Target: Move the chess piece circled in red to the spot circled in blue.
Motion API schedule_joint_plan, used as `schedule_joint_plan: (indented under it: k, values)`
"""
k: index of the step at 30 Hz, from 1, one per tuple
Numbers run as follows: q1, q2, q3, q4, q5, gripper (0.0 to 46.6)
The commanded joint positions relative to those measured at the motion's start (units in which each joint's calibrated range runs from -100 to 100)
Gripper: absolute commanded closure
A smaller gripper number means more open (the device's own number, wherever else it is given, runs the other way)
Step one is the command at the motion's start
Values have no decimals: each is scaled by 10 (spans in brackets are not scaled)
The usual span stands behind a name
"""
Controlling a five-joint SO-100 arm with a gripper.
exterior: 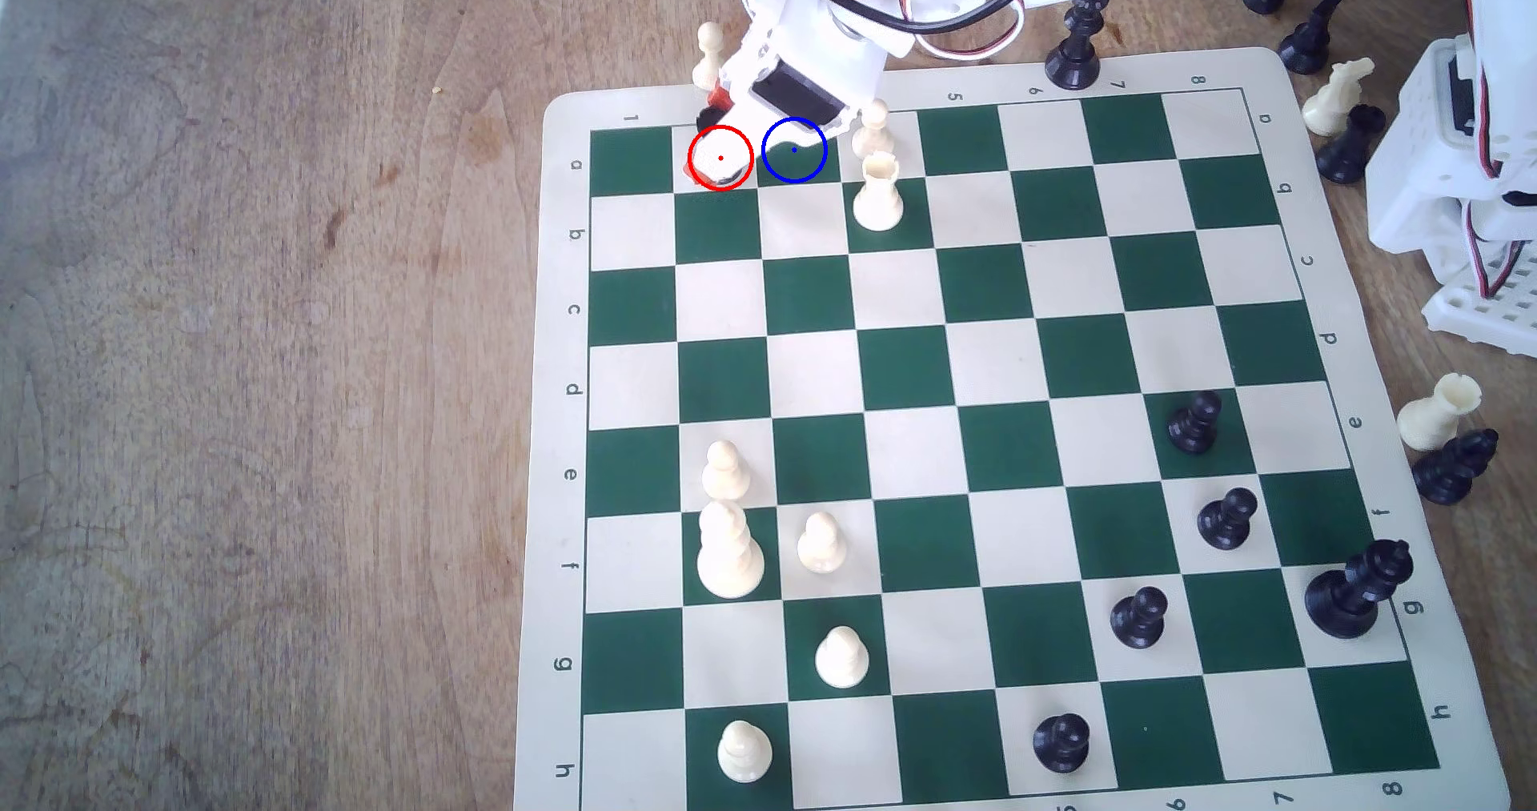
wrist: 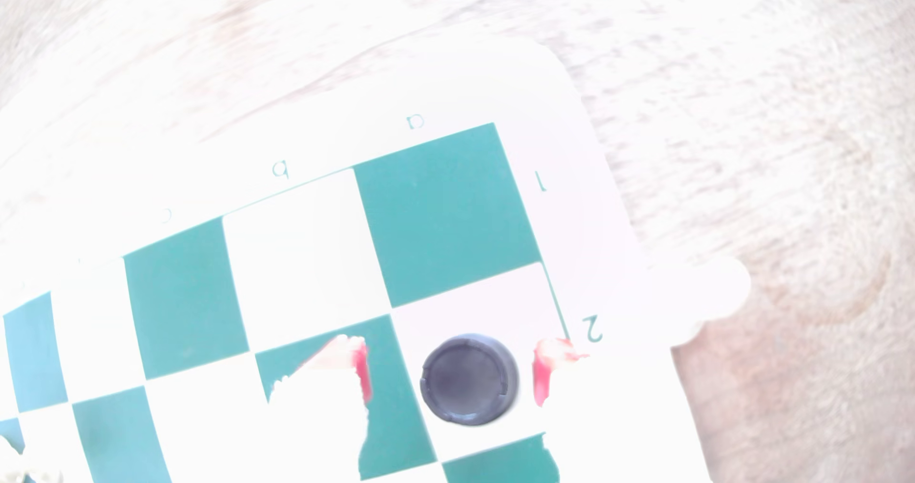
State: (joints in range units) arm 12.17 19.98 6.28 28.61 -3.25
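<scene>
Both red-tipped fingers [wrist: 364, 371] of my pincer [wrist: 450, 376] stand apart astride the black rook [wrist: 468, 379], seemingly not yet touching, ready to lift it toward the blue-ringed square [exterior: 794, 150].

Green-and-cream chessboard mat [exterior: 956, 478] on wooden table [exterior: 249, 362]. Cream rook [exterior: 878, 193] on board, cream pawn [exterior: 873, 131] just behind. Cream piece cluster [exterior: 732, 549] toward exterior view's left; black pawns [exterior: 1195, 423] toward right. Spare pieces [exterior: 1435, 437] off board.
</scene>
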Motion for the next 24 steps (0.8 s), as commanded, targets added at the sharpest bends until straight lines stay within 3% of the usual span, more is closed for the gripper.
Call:
schedule_joint_plan:
  k: [1,8,11,16,24]
  values:
    - [1,-21,-8,-9,-1,302]
    - [-4,-24,-8,-3,-2,440]
    - [-6,-24,-8,1,-1,464]
    - [-7,-25,-8,4,0,464]
    - [-6,-66,-16,-3,-22,464]
